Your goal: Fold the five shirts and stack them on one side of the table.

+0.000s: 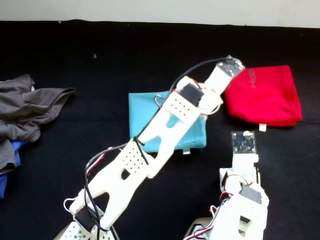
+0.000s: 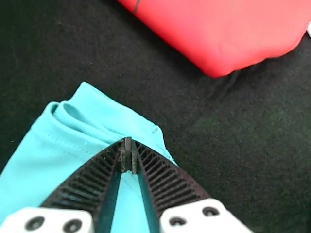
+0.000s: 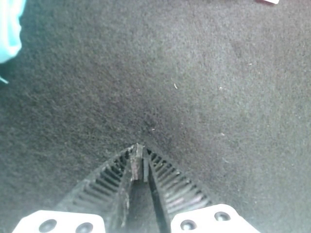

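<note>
Left arm [image 1: 150, 145] stretched diagonally from the near edge across the tabletop's [image 1: 100, 50] middle. Left gripper [image 2: 127, 156] with tips pressed together at a corner of the folded teal shirt [image 1: 142, 110] — whether fabric is caught between them, impossible to tell. Right arm [image 1: 242, 200] drawn back by the near right corner, right gripper [image 3: 138, 162] closed over bare black cloth. Folded red shirt [image 1: 265, 95] near the right edge, just beside the teal. At the left edge, a rumpled grey shirt [image 1: 25, 107] with a blue shirt [image 1: 16, 152] showing beneath. Beyond the far edge — pale wall [image 1: 150, 10].
</note>
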Available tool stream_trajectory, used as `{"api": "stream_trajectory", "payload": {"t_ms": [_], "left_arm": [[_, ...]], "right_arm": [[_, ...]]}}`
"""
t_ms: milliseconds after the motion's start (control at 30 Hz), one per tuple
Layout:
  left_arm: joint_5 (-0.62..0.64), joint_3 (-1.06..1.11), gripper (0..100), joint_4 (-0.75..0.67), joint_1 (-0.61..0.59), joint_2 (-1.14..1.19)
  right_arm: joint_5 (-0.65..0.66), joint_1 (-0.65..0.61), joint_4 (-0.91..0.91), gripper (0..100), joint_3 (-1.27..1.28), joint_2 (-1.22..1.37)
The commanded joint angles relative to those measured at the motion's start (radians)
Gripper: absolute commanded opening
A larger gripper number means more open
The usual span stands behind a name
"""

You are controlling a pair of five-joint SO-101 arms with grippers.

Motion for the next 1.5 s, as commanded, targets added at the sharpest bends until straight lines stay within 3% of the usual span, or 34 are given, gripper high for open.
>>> {"api": "stream_trajectory", "payload": {"t_ms": [0, 300, 767, 933, 1467], "left_arm": [[0.006, -0.016, 1, 0.0, -0.013, -0.024], [0.006, -0.082, 1, 0.227, -0.085, -0.044], [0.006, -0.065, 1, -0.005, 0.036, 0.117], [0.006, -0.127, 1, 0.002, 0.036, 0.117], [0.006, -0.131, 1, 0.353, -0.042, -0.205]], "right_arm": [[0.003, 0.03, -0.025, 0.7, 0.024, -0.004], [0.003, 0.03, -0.025, 0.7, 0.024, -0.004], [0.003, 0.03, -0.025, 0.7, 0.024, -0.004], [0.003, 0.03, -0.025, 0.7, 0.024, -0.004], [0.002, 0.03, -0.021, 0.9, 0.018, -0.005]]}}
